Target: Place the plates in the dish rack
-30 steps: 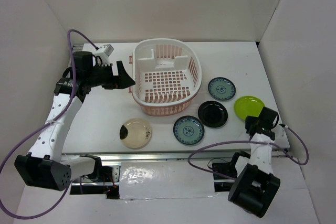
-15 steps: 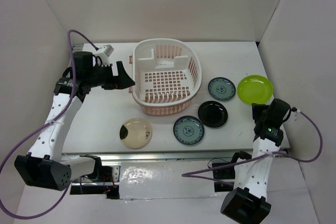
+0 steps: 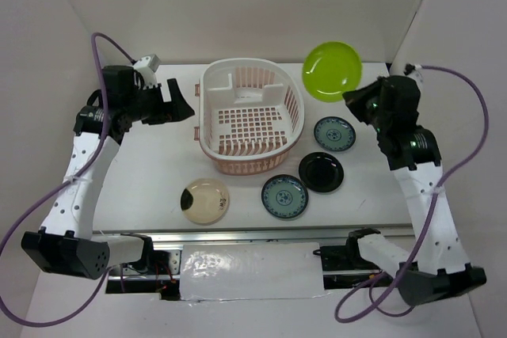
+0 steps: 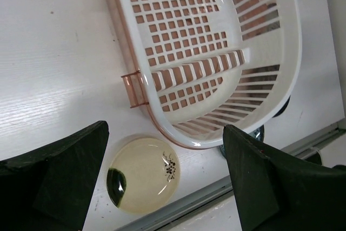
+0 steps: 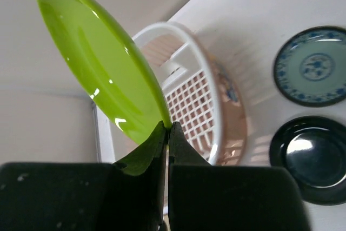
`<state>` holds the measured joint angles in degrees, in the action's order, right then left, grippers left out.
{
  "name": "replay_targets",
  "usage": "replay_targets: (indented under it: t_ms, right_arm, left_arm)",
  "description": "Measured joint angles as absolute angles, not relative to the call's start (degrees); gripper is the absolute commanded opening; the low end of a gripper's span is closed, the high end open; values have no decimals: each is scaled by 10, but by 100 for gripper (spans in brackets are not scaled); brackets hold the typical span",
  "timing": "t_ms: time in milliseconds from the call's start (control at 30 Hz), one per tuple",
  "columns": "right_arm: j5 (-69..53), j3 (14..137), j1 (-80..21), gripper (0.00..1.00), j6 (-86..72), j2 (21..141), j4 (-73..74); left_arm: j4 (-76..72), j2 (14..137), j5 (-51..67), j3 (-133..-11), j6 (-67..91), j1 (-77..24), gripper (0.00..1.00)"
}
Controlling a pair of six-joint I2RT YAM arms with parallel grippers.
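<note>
Dish rack [image 3: 252, 165] empty — right pincer [image 5: 166, 127] grips the lime-green plate [image 3: 332, 70] aloft (left pincer [image 4: 165, 133] released); four plates [image 3: 321, 172] sit on worktop [image 3: 150, 172].

No text, label or number could be read. A small dark mark on the tan plate [image 4: 143, 174], low in the left wrist view, was illegible.

Lime-green plate [image 3: 332, 71] hangs tilted beside the pink-white dish rack [image 3: 250, 116].

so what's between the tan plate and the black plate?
A teal-blue patterned plate, flat on the table, nearer the black plate than the tan plate. The top view shows it plainly.
</note>
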<state>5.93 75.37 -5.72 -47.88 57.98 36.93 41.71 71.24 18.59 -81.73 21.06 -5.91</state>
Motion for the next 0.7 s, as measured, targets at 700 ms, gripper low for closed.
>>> replay_targets:
  t_ms: [700]
  right_arm:
    - [385, 1127, -443, 0, -516, 987, 660]
  left_arm:
    - [439, 699, 148, -828, 261, -32, 99]
